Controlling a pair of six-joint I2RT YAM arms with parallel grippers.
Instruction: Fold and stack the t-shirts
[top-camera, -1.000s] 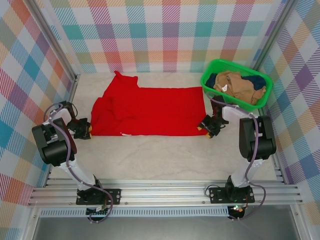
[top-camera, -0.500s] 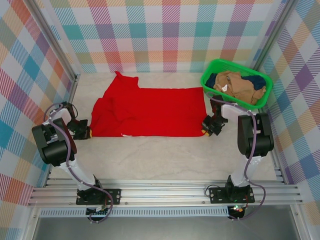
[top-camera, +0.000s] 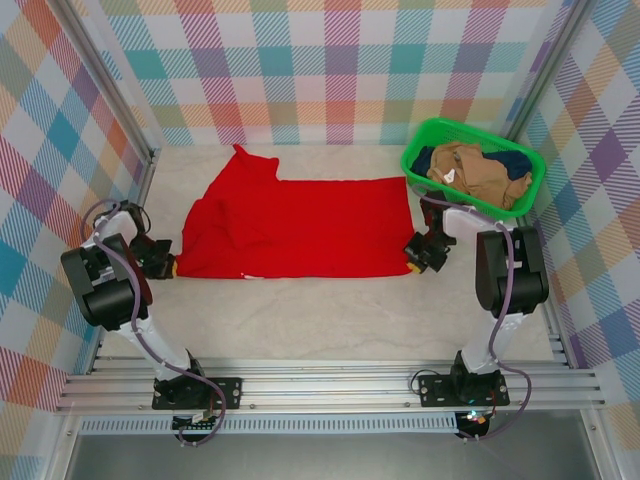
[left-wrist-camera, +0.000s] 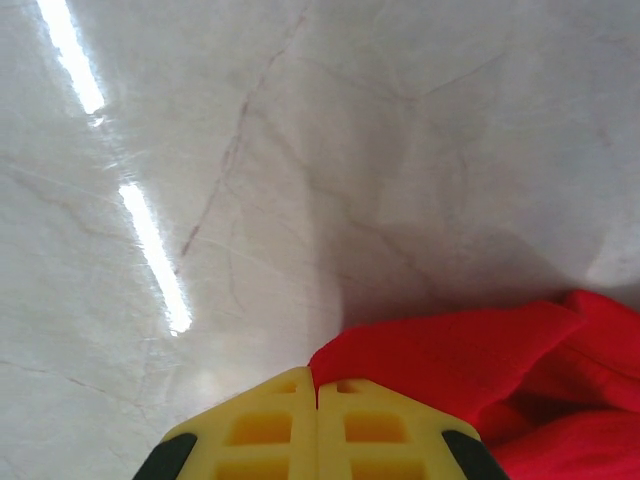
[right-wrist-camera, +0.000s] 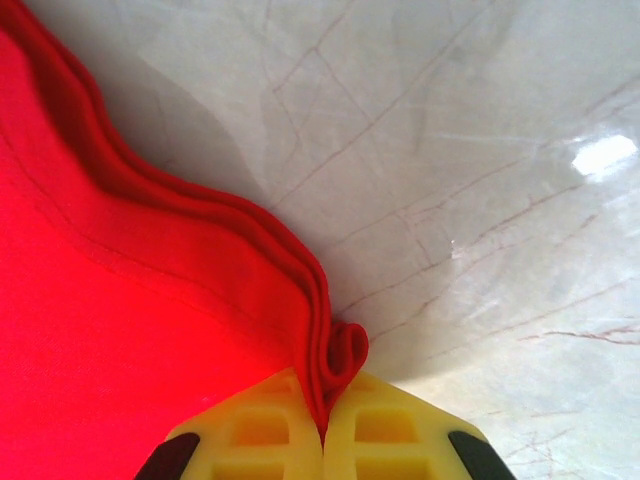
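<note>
Pinching near corners of the red t-shirt (top-camera: 300, 225), left end effector (top-camera: 170, 267) and right end effector (top-camera: 410, 261) face bare table (top-camera: 320, 312).

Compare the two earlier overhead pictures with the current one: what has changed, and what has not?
Both end effectors closed on the near edge of the red t-shirt: the left end effector at its left corner, the right end effector at its right corner. The left corner shifted slightly leftward and the near hem sits a little closer. The green basket, tan t-shirt and navy t-shirt stayed put.
</note>
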